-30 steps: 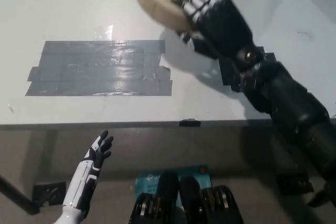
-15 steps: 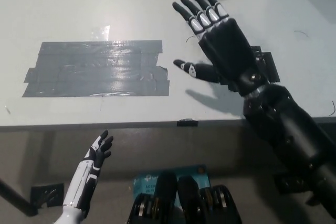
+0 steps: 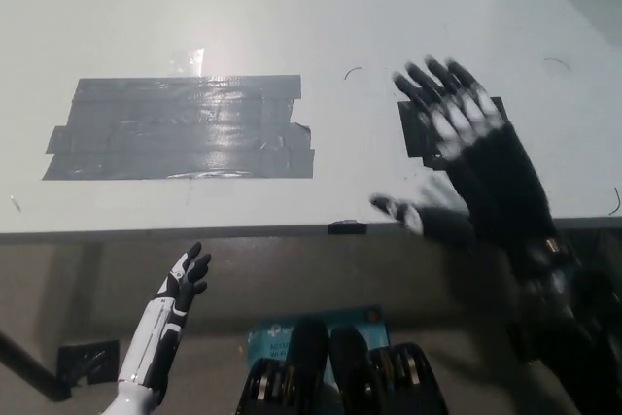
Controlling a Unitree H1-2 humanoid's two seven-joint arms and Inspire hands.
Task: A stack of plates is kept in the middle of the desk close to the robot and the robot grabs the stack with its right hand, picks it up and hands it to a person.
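No stack of plates shows anywhere in the head view. My black right hand (image 3: 476, 162) hovers over the near right part of the white desk (image 3: 292, 7), open, palm down, fingers spread, holding nothing; it is motion-blurred. My white left hand (image 3: 180, 284) rests below the desk's front edge at the lower left, open with fingers apart.
A wide patch of grey tape (image 3: 180, 128) covers the desk's near left-middle. A smaller black tape patch (image 3: 420, 128) lies partly under my right hand. A small black tab (image 3: 347, 228) sits on the front edge. A blue label (image 3: 277, 337) lies on the floor below.
The tan plate stack left my right hand and went out of the top of the picture. The right hand opened and drew back toward me, down and to the right.
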